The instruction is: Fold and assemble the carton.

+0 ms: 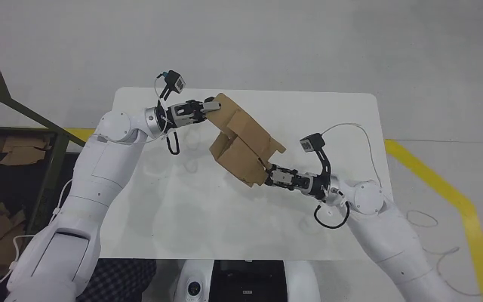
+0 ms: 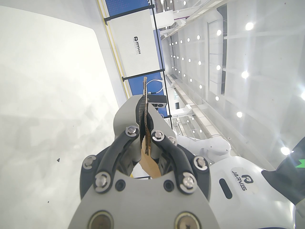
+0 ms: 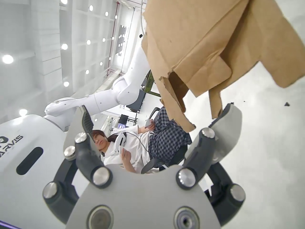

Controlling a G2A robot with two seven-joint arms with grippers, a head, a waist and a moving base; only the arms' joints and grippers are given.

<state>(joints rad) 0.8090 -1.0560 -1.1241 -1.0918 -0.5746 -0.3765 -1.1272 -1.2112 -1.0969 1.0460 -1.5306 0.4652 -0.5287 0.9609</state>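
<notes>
Cardboard is the thing to watch here. The carton (image 1: 240, 140) is a brown, half-folded shape, held over the middle of the white bench (image 1: 189, 226). I cannot tell if any corner of it rests on the bench.

The left fingers (image 2: 126, 116) are pressed tight on a thin edge of the carton at its far end. The right fingers (image 3: 227, 122) are spread wide and hold nothing. Loose flaps at the near end of the carton reach in between them, and one flap tip is just beside one finger.

I think the step now is for the right fingers to get hold of a flap, so the carton can be pulled into shape. To do it well, they should slide onto one flap only, deep enough that it will not slip, and then close softly. Two flaps caught together would fold wrong. The left fingers should hold firm and not twist, because the cardboard is thin and looks ragged at one edge. A hard tug could rip it or pull it free.
</notes>
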